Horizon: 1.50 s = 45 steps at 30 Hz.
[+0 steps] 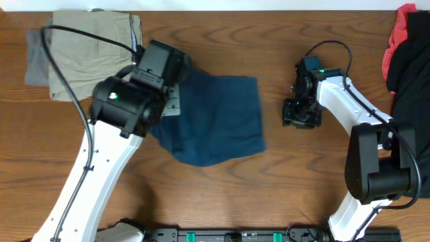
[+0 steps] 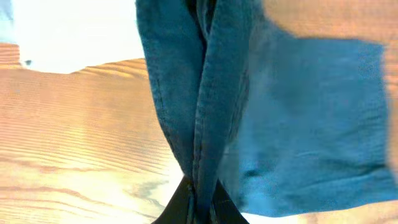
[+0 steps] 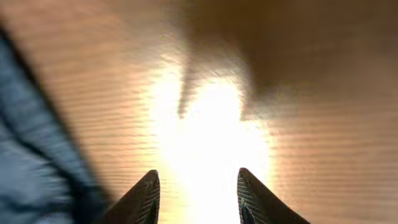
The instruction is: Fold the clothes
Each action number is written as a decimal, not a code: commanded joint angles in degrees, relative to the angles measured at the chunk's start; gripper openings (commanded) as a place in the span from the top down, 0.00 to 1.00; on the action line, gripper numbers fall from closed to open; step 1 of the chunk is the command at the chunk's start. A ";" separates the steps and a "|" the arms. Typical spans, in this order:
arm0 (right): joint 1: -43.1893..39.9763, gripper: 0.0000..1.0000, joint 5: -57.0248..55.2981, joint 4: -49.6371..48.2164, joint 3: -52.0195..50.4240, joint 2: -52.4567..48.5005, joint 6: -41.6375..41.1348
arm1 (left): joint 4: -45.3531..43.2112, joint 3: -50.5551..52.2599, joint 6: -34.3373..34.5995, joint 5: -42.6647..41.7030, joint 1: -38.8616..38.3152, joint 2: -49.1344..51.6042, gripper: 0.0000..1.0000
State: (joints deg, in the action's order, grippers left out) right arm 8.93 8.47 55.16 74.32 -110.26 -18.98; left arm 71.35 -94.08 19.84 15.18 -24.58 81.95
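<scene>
The left fingers [image 2: 186, 208] were pinched shut on a bunched fold of the navy shorts [image 1: 218, 121], spread on the tabletop [image 1: 282, 195]. The right fingers [image 3: 144, 198] stood parted and empty beside them; folded khaki clothes [image 1: 87, 47] lay behind the left arm [image 1: 101, 168].

The left arm [image 1: 101, 161] reaches forward, jaws clamped; right arm [image 1: 349, 101] bent, jaws parted.

A wooden table [image 1: 282, 181] is seen, with navy shorts [image 1: 222, 121] spread at its centre. A khaki garment [image 1: 87, 50] is stacked on a grey garment [image 1: 35, 64] at the far left corner; a red garment [image 1: 403, 30] and a black garment [image 1: 413, 74] are heaped at the right edge
</scene>
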 commanded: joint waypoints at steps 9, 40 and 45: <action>3.26 0.58 5.31 -3.15 1.55 -0.50 -0.55 | -2.29 -1.38 -1.14 -8.72 -0.13 4.50 0.94; 13.27 0.89 11.50 -12.72 1.03 -10.43 -6.78 | -13.46 0.02 5.97 -17.88 -12.52 23.30 0.94; 13.25 0.88 11.50 -12.52 1.03 -10.40 -6.73 | -15.61 0.02 5.99 -19.30 -12.52 25.29 0.94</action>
State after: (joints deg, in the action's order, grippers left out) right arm 21.02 21.69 42.28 76.14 -117.75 -25.04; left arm 56.49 -94.21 24.69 -3.14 -37.19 106.39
